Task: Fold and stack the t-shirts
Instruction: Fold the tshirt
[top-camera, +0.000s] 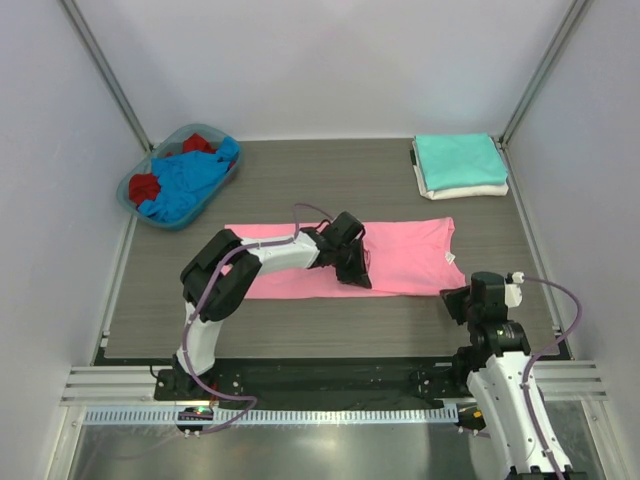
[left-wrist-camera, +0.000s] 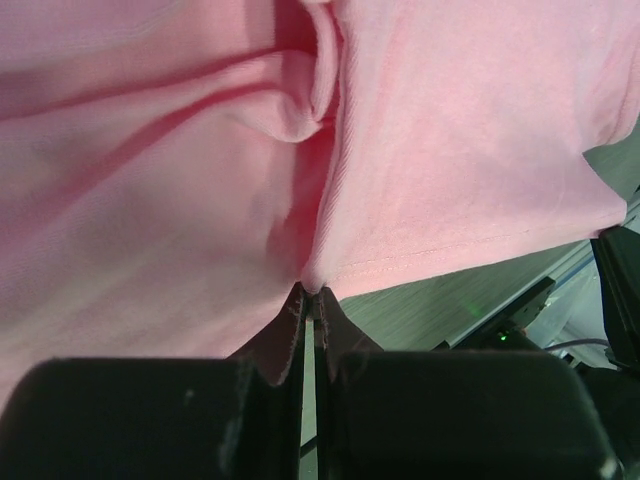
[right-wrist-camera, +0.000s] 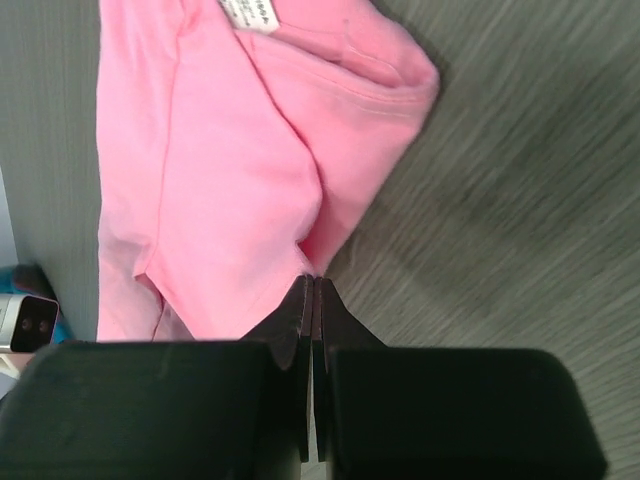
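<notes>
Bench (top-camera: 330, 180) from above, with both wrist views. The pink t-shirt (top-camera: 410, 255) lies at the centre as a long strip running from 9 to 3 o'clock, its neck label at the 3 o'clock end. The left claw (left-wrist-camera: 310, 295) is closed tight on the shirt's near edge about midway along, with a small ridge of cloth drawn up to its tips. The right claw (right-wrist-camera: 312, 285) is likewise fully closed, and appears to pinch the near corner at the neck end. A folded teal t-shirt (top-camera: 458, 158) sits on a folded white t-shirt (top-camera: 465, 190) at 2 o'clock. A blue t-shirt (top-camera: 185, 185) and a red t-shirt (top-camera: 145, 187) lie crumpled in the basket (top-camera: 127, 187) at 10 o'clock. Risks, as judged: both pinches take only a thin margin of cloth, so a quick lift could pull an edge free. The right grip may catch one layer only, letting the strip open. Uneven travel of the two arms would skew the crease, and dragging would bunch the cloth.
</notes>
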